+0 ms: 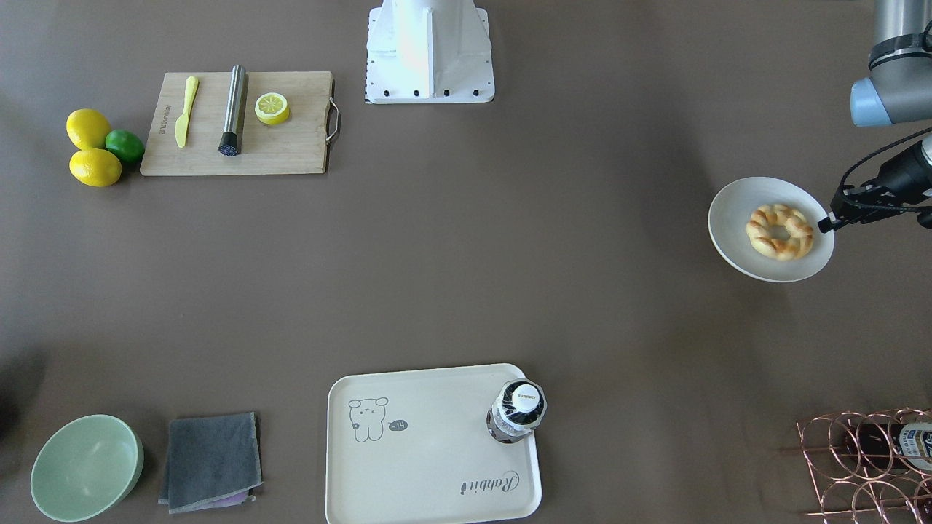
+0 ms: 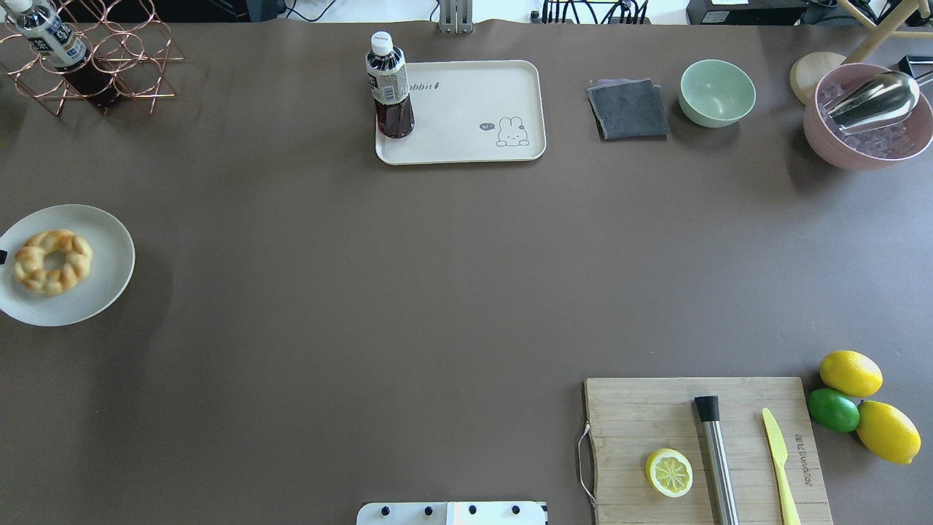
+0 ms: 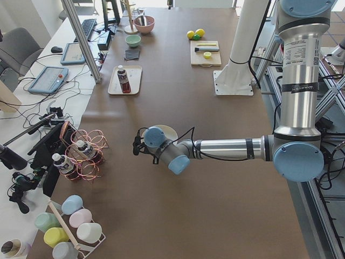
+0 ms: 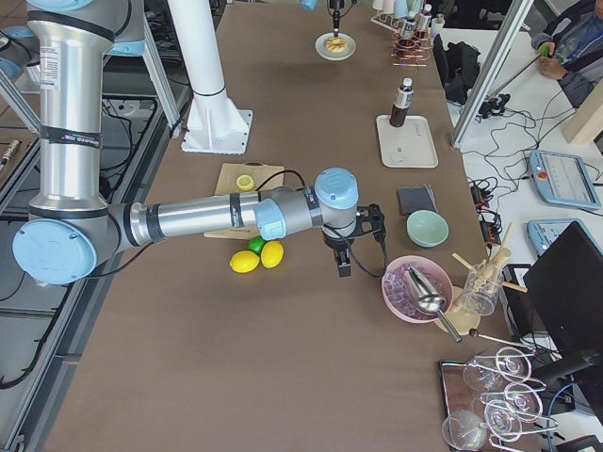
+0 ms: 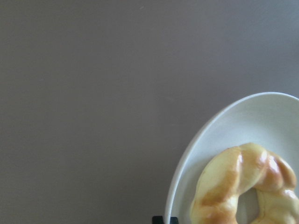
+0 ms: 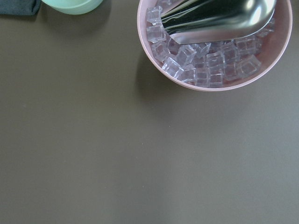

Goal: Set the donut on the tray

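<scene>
Plain brown table (image 5: 93, 93) fills most of the frame. In the lower right an off-white plate (image 5: 261, 116) curves in, cut off by the edge, and on it sits the donut (image 5: 231, 182), golden, twisted, browned in patches, only partly in shot. A black tip of the fingers (image 5: 164, 219) peeks in at the bottom, by the rim.

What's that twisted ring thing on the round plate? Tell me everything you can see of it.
The donut is a golden-yellow braided ring with browned patches, a glossy crust and an open centre hole. It looks whole and lies flat on the off-white plate. Only the plate touches it; the left gripper is by the plate's rim, apart from the pastry.
</scene>
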`<state>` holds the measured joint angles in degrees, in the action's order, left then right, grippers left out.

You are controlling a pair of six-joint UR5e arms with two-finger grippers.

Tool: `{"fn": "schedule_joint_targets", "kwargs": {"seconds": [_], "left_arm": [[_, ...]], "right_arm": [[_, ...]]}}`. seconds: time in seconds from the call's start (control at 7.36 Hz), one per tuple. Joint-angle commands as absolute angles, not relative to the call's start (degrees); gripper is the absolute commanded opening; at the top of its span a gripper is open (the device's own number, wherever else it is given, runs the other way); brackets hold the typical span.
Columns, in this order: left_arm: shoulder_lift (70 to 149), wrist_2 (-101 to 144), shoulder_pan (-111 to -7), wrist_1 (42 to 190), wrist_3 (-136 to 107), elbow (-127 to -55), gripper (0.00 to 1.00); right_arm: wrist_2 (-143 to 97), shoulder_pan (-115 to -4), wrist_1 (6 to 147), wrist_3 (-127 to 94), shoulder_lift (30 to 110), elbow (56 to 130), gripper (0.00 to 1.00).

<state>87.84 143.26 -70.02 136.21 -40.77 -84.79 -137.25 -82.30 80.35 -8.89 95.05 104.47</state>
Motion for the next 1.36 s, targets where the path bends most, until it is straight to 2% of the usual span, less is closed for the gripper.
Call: {"fn": "schedule_joint_targets", "kwargs": {"seconds": [0.0, 0.41, 0.68, 0.82, 0.95, 1.22], "left_arm": [[92.2, 144.3, -64.4, 136.1, -62.3, -94.9, 0.0], [104.0, 137.4, -53.6, 133.1, -83.3, -97.5, 0.0], [112.5, 127.9, -45.9, 117.0, -88.0, -104.4, 0.0], [118.5, 124.2, -42.5, 111.2, -91.8, -104.4, 0.0], [121.9, 120.9, -39.9, 108.2, -93.8, -104.4, 0.0], [123.5, 119.7, -38.2, 107.5, -94.9, -104.3, 0.0]], "right_arm": [[-137.1, -77.2, 78.8, -17.4, 94.4, 106.9, 1.0], [-136.1, -67.2, 75.1, -41.2, 87.3, 110.0, 1.0], [-131.5, -57.4, 75.1, -59.4, 78.8, 111.7, 1.0], [-127.9, -52.9, 75.2, -65.7, 74.7, 111.7, 1.0], [-126.1, -49.9, 75.3, -69.1, 72.0, 111.6, 1.0], [-121.3, -43.4, 75.9, -78.3, 66.1, 111.6, 1.0]]}}
